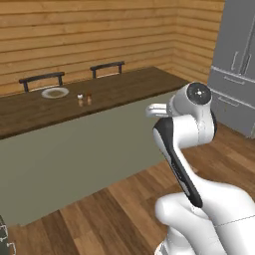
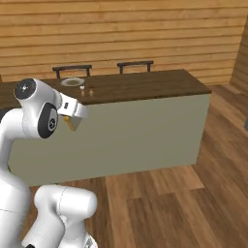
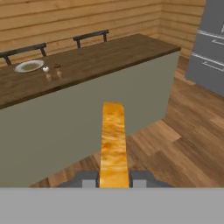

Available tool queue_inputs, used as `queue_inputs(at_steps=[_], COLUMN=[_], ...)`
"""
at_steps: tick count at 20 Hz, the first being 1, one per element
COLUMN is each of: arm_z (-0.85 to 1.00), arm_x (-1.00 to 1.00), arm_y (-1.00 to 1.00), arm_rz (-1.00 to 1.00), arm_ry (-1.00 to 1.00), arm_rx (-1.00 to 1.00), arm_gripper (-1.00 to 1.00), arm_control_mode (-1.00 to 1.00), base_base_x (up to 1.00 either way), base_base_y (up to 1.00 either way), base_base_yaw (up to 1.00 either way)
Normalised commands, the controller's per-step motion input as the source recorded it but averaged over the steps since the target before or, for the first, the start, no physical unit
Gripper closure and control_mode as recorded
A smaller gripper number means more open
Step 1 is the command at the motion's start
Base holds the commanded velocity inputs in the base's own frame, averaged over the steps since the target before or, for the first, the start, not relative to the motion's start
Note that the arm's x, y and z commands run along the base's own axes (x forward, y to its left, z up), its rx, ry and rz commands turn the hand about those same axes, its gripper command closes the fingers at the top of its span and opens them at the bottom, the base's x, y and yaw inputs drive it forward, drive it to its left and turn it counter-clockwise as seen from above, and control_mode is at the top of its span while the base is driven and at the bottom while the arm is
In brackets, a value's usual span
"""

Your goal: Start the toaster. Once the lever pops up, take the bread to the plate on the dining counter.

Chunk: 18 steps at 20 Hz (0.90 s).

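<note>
With the gripper [image 3: 113, 178] clamped edge-on around the bread [image 3: 113, 140], I'd carry it level toward the plate [image 3: 29, 66], far ahead-left on the dining counter [image 3: 96, 59], beyond 2 shakers [image 3: 52, 71].

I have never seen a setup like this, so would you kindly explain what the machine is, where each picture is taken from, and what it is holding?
It is a white robot arm on a driving base in a rendered kitchen. Two pictures come from cameras on the base, behind the arm to its left and right; the third looks along the gripper. Its two fingers are shut on the bread, a toasted slice seen edge-on. Ahead stands the dining counter, bearing the plate and two small shakers, with two dark chairs behind it.
</note>
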Motion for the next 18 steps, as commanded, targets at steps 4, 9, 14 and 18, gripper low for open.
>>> queue_inputs(at_steps=[4, 9, 14, 18], arm_z=[0.0, 0.0, 0.0, 0.0], arm_x=[0.0, 0.0, 0.0, 0.0], arm_y=[0.0, 0.0, 0.0, 0.0], arm_rz=[0.0, 0.0, 0.0, 0.0], arm_ry=[0.0, 0.0, 0.0, 0.0], arm_rx=[0.0, 0.0, 0.0, 0.0], arm_gripper=[1.0, 1.0, 1.0, 1.0], arm_control_mode=[1.0, 1.0, 1.0, 1.0], base_base_x=[1.0, 1.0, 0.62, 0.64], base_base_y=[1.0, 0.42, -0.11, -0.05], base_base_yaw=[0.15, 0.32, 0.46, 0.36])
